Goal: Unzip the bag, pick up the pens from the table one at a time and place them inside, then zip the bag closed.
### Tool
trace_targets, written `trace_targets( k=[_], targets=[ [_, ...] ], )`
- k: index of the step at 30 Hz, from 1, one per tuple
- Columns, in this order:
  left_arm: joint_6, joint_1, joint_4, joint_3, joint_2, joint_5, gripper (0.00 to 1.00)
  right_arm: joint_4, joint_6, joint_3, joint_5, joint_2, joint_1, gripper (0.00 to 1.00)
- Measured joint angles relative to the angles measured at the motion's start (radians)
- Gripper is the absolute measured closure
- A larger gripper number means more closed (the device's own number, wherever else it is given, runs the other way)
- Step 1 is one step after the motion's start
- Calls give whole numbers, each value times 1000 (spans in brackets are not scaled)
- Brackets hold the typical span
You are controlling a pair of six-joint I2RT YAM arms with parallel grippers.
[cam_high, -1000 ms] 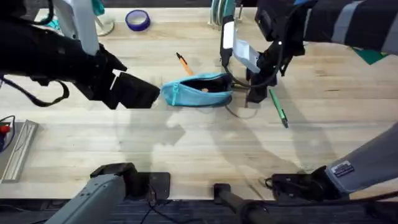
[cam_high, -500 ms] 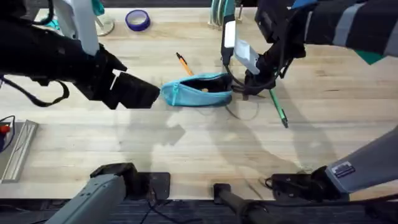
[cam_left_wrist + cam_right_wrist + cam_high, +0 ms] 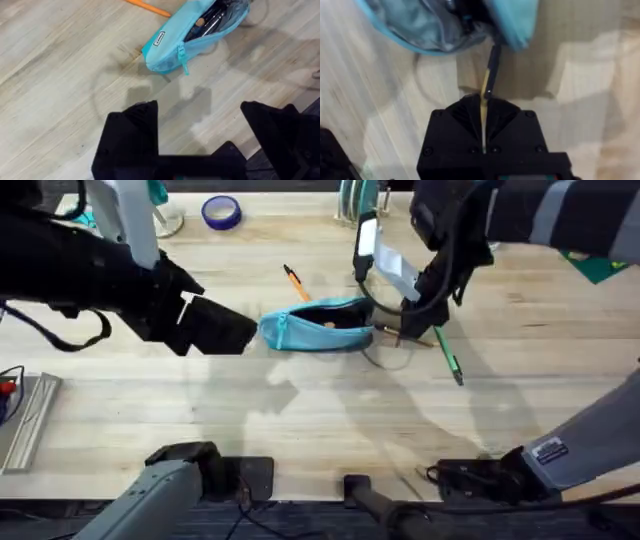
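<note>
The light blue bag (image 3: 315, 323) lies unzipped mid-table, dark items showing inside its mouth (image 3: 195, 32). My right gripper (image 3: 408, 332) hovers at the bag's right end, shut on a yellow pen (image 3: 487, 80) whose dark tip points at the bag's (image 3: 445, 25) edge. The orange pen (image 3: 294, 281) lies just behind the bag on the table (image 3: 300, 410) and shows again in the left wrist view (image 3: 147, 7). A green pen (image 3: 447, 352) lies to the right of the bag. My left gripper (image 3: 228, 330) is open just left of the bag, fingers (image 3: 132, 135) apart over bare wood.
A purple tape roll (image 3: 221, 212) sits at the back left. A teal-handled object (image 3: 350, 200) stands at the back centre. A metal piece (image 3: 25, 420) lies at the left edge, green cloth (image 3: 600, 270) at the far right.
My right gripper has shifted slightly at the bag's right end, closing on the yellow pen. The left arm, bag and other pens have not moved.
</note>
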Motion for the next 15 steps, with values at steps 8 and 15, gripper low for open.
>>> trace_targets(
  k=[8,15],
  targets=[
    [0,0,0,0,0,0,6,-73,0,172,65,3,0,968],
    [0,0,0,0,0,0,6,-160,0,306,76,2,0,968]
  ],
)
